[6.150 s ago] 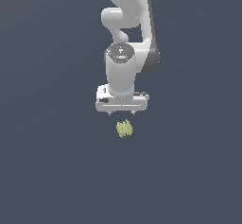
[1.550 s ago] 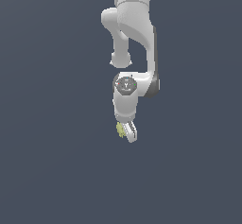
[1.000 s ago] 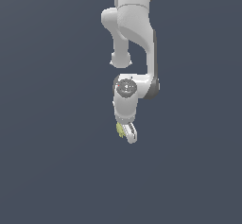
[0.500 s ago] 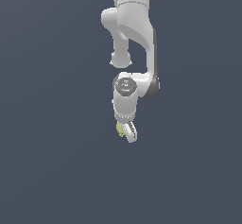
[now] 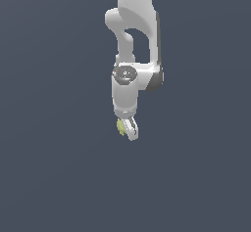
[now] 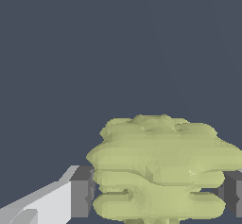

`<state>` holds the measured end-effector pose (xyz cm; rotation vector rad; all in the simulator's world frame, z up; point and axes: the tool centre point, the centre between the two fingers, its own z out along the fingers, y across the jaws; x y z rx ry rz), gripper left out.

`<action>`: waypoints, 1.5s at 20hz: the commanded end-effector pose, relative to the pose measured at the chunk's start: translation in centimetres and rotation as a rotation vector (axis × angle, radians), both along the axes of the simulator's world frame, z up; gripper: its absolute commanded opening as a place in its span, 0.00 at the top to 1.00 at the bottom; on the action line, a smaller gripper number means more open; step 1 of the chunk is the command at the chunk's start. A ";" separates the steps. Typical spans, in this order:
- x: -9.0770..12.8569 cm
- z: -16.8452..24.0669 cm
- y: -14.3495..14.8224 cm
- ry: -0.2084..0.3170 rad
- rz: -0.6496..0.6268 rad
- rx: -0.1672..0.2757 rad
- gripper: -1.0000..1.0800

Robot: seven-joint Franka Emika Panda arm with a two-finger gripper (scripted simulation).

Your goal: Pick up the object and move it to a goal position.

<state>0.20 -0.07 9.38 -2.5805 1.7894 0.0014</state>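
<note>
Gripper [image 5: 128,130] pointing downward, seen nearly edge-on in the exterior view, closed on the object [image 5: 120,127]. In the wrist view, gripper [image 6: 158,194] with grey pads [image 6: 81,192] pressed against either side of the object [image 6: 160,168], one pad at each flank, no gap visible between pad and lump. Jaws narrowed to the width of the object, not fully together.

Object pale yellow-green, lumpy, stacked in ridged horizontal layers, filling the space between the fingers and bulging out beyond the pads away from the camera. In the exterior view only a small sliver showing, on the exterior view's left of the white finger, touching it. Mostly hidden there by the finger itself.

Above the gripper, white wrist housing [image 5: 125,91] with a round grey cap facing the camera, then a darker grey joint on the exterior view's right. White arm [image 5: 137,20] rising from there out of the top of the frame.

Around all of it, plain dark blue-grey background [image 5: 49,152], no visible edge or surface line; contact between object and any surface below impossible to tell.
</note>
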 end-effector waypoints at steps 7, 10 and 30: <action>-1.9 8.3 -3.0 0.000 -0.002 0.002 1.00; -2.7 11.7 -4.3 0.000 -0.002 0.002 1.00; -6.9 33.1 -11.9 0.000 -0.003 -0.001 1.00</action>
